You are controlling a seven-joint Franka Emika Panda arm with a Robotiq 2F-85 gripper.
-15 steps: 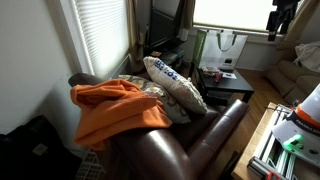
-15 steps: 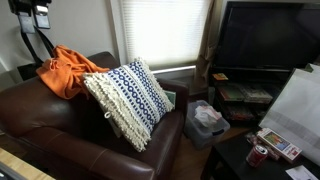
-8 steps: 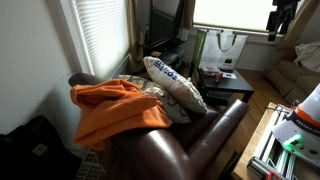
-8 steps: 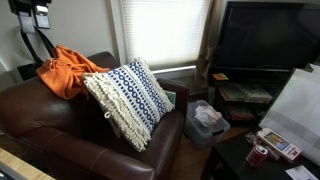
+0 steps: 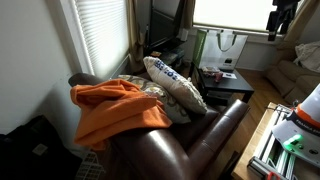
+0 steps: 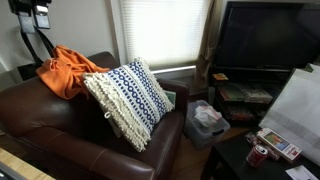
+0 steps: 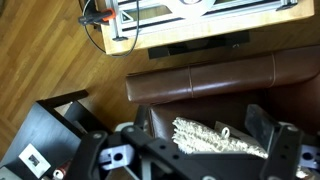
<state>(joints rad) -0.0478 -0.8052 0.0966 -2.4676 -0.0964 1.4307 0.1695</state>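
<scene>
In the wrist view my gripper (image 7: 185,150) is open and empty, its two dark fingers spread wide. It hangs high above a brown leather armchair (image 7: 200,78). A white-and-blue patterned pillow (image 7: 215,140) lies on the seat between the fingers, well below them. In both exterior views the pillow (image 5: 175,85) (image 6: 128,98) leans upright on the armchair (image 5: 205,135) (image 6: 60,130). An orange blanket (image 5: 118,110) (image 6: 68,70) is draped over the chair's back. The gripper shows in the exterior views.
A black low table (image 5: 228,82) (image 7: 40,140) with small items stands beside the chair. A dark TV (image 6: 265,40) sits on a stand by the blinds. A wooden table with a metal frame (image 7: 180,20) (image 5: 285,135) is close to the chair. The floor is wood (image 7: 50,60).
</scene>
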